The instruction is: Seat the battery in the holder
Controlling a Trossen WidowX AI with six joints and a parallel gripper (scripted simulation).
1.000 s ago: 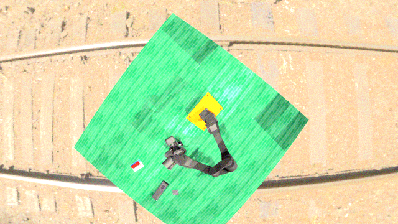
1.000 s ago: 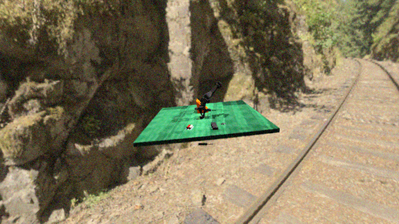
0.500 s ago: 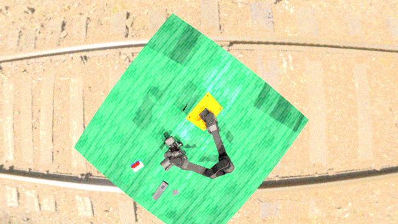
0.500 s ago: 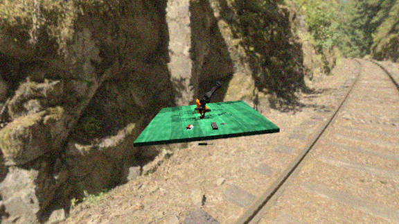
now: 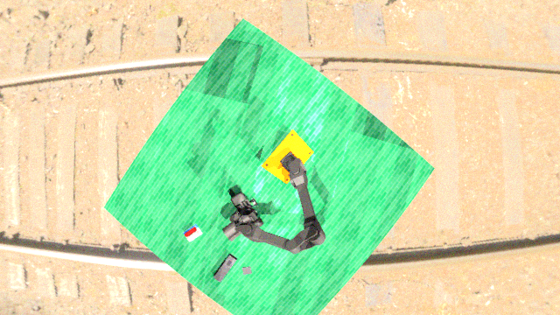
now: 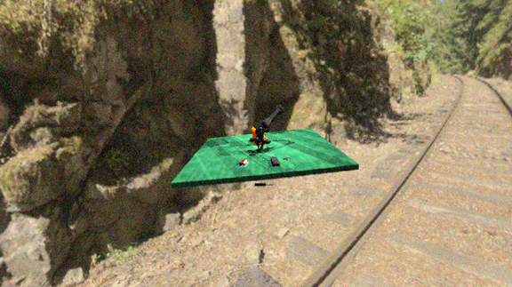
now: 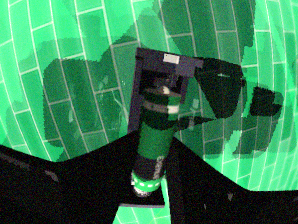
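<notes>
The battery (image 7: 155, 140), green with dark and pale bands, lies lengthwise over the dark holder (image 7: 134, 110) in the wrist view. Its nub end points to the holder's end wall with a pale patch, and a dark gap shows between them. Its other end is by the pale coil at the near end. The battery looks tilted, nub end higher; whether it touches the holder floor is hidden. My gripper (image 7: 153, 140) is shut on the battery, black fingers at both sides of its middle. In the top and exterior views the battery is too small to make out.
The arm stands on a yellow plate (image 5: 299, 144) on the green table (image 5: 166, 166) (image 6: 213, 168). A red, white and blue piece (image 5: 192, 233) (image 6: 243, 162), a dark oblong box (image 5: 225, 268) (image 6: 275, 161) and a small grey piece (image 5: 247, 270) (image 6: 286, 158) lie near the table edge.
</notes>
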